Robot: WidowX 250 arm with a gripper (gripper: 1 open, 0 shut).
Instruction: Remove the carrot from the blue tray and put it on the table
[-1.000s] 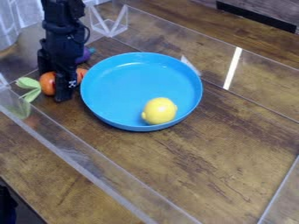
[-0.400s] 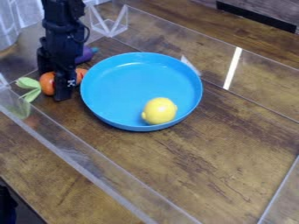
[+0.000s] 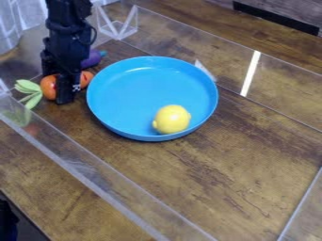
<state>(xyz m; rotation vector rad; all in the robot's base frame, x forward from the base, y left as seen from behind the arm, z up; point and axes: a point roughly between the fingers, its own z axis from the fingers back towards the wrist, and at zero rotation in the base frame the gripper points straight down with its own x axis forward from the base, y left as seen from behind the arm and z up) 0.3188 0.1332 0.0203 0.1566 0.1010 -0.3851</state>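
Carrot position: the small orange toy carrot with a green leafy top (image 3: pixel 41 88) lies on the dark brown wood-plank worktop (image 3: pixel 239 160), outside the large round shallow bright-blue plastic tray (image 3: pixel 136 83) and just beside its left rim.

Jaws: the black gripper (image 3: pixel 63 83) points almost straight down and stands over the middle of the carrot. The black fingers (image 3: pixel 74 85) sit against the orange body, with orange showing on both sides. The view here is dark and small, so it cannot be told how far the jaws are parted or whether they grip the carrot or only touch it.

Orientation: the carrot's long axis runs roughly left to right in the camera view, close to level with the worktop. The leafy top (image 3: pixel 26 87) points left, away from the tray; the orange end points right toward the tray.

Adjacent items: a purple object (image 3: pixel 89 58), probably the toy eggplant, shows partly behind the gripper. A yellow toy lemon (image 3: pixel 172 119) rests inside the tray near its front right wall.

Clearance: the edge of a clear glossy sheet (image 3: pixel 75 160) crosses the worktop just below the leafy top. Bare worktop extends in front of the tray and to its right.
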